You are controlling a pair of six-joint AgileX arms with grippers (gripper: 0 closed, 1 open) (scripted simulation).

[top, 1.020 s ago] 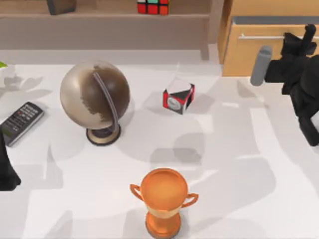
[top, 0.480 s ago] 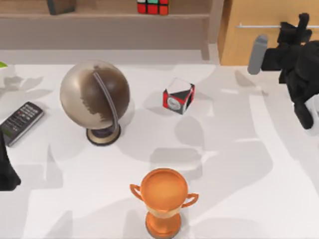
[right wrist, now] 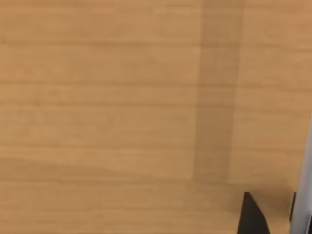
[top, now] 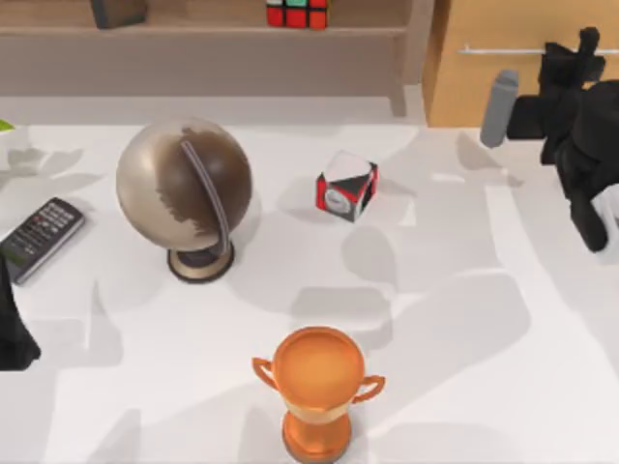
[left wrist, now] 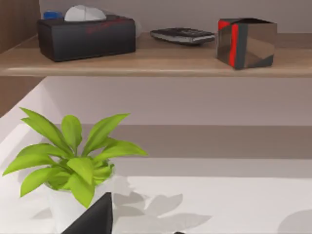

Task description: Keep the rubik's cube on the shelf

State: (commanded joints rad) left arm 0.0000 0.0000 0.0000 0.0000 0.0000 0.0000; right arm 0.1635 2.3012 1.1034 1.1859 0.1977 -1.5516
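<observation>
Right gripper [top: 571, 58] barely shifted since half a second ago, far right at the drawer [top: 513, 87]; jaws unreadable. Rubik's cube [top: 297, 13] sits on the shelf [top: 193, 31]. Left arm parked near left, jaws unreadable.

Right arm [top: 580, 145] raised at far right; left arm [top: 14, 333] parked left.

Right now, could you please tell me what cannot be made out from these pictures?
- Rubik's cube on the shelf: the top view's upper edge cuts it off, so just its lower rows show.
- Right tool: in the top view the arm's dark body hides whether it is open or shut; the right wrist view sits close against the drawer front.
- Left arm: parked at the top view's left edge, cut off.
</observation>
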